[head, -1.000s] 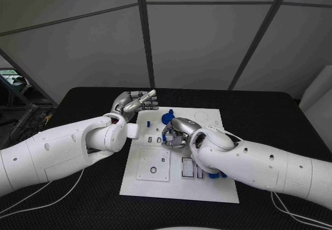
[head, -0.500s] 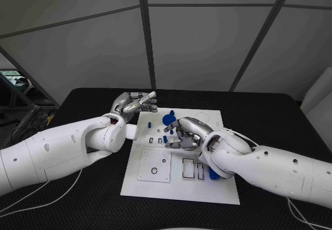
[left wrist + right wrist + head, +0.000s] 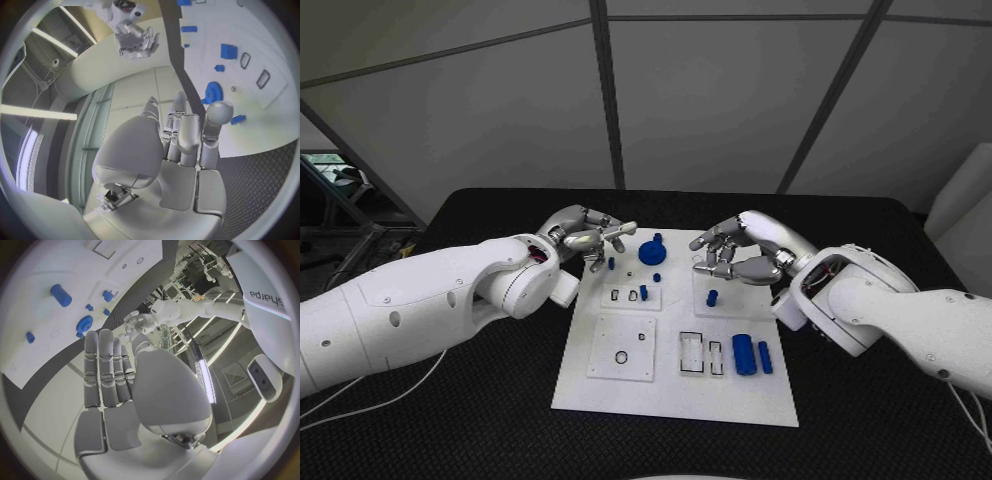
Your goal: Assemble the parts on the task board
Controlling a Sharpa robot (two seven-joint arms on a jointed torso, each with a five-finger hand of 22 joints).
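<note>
Nothing is held by the left hand or right hand; fingers are partly curled. The blue gear sits on the task board's far end; judged light and rigid, it is best pinched at its rim.

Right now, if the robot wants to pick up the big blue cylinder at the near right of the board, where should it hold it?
Pinch the large blue cylinder across its long sides, coming from above. It seems to lie flat on the task board, lengthwise toward the robot, with a thinner blue piece close beside it.
</note>
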